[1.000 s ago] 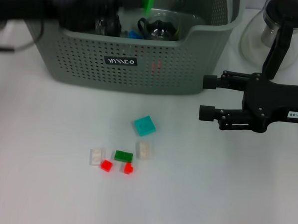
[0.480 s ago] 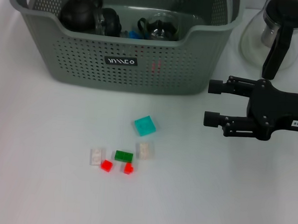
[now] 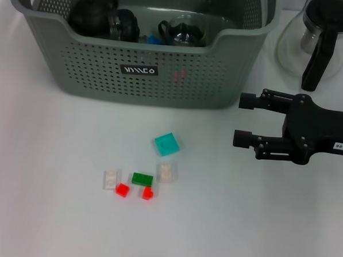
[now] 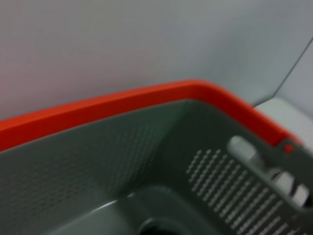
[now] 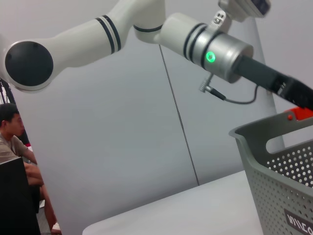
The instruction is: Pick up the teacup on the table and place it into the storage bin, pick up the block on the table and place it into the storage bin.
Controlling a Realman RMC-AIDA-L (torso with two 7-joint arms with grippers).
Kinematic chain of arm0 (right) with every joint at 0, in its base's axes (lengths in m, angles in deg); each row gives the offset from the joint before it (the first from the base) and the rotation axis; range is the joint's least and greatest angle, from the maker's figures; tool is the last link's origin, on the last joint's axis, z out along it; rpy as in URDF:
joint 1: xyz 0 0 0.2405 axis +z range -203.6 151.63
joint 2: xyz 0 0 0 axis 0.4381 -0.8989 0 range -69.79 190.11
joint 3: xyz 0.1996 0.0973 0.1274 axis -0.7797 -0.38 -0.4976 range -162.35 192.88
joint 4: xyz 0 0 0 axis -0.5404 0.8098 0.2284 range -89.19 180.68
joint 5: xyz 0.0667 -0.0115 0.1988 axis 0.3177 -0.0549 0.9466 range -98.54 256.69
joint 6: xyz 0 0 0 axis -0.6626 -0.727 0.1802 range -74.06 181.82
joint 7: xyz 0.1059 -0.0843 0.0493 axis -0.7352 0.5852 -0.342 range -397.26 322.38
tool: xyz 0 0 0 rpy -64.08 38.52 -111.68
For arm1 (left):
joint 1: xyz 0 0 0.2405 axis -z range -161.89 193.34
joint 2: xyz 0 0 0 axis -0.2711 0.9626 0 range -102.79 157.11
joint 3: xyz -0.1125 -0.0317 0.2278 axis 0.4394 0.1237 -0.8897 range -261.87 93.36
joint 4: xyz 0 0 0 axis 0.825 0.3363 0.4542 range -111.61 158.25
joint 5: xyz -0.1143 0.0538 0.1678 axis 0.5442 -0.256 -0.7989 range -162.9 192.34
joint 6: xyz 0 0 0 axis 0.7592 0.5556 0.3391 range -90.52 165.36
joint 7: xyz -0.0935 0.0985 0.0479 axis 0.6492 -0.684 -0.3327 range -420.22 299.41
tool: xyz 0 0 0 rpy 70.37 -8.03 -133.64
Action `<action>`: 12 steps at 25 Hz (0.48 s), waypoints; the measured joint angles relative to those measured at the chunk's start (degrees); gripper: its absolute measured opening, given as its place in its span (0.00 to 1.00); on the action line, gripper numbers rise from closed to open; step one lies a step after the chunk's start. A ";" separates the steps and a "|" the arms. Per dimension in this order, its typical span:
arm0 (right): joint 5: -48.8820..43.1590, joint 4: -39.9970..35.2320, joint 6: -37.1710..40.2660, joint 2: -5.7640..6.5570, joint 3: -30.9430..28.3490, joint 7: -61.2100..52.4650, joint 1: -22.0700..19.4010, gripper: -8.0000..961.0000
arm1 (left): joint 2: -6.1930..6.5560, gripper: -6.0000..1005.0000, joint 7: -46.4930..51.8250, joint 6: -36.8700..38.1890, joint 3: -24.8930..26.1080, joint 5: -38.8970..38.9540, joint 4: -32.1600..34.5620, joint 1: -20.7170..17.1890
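The grey-green storage bin [image 3: 145, 75] stands at the back of the table. Its wall [image 4: 122, 156] fills the left wrist view, and its corner [image 5: 283, 161] shows in the right wrist view. Dark and glass tea ware [image 3: 105, 18] lies inside; I cannot tell which piece is the teacup. A teal block [image 3: 166, 144] lies on the table in front of the bin. My right gripper [image 3: 241, 119] hovers open to the right of the block, fingers pointing left. The left arm [image 5: 220, 49] reaches over the bin; its gripper is out of view.
Small bricks lie near the teal block: a green one [image 3: 142, 179], two red ones [image 3: 122, 190] and two pale ones [image 3: 167, 172]. A glass pitcher [image 3: 323, 33] with a black handle stands at the back right, behind the right arm.
The left arm, over the bin's left side a second ago, has pulled out of the head view. The right gripper shifted slightly to the right and stays open.
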 joint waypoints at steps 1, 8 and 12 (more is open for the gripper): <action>0.00 0.01 0.14 0.00 0.00 0.00 0.01 0.89 | -0.25 0.11 0.17 -0.28 -0.42 -1.10 0.01 0.25; 0.05 0.03 0.31 -0.05 0.00 0.02 0.15 0.89 | -2.38 0.11 1.45 -3.02 -1.30 -9.83 0.02 1.41; 0.10 0.03 0.35 -0.06 0.01 -0.09 0.31 0.89 | -3.42 0.12 2.17 -5.87 -1.43 -13.81 -0.17 1.66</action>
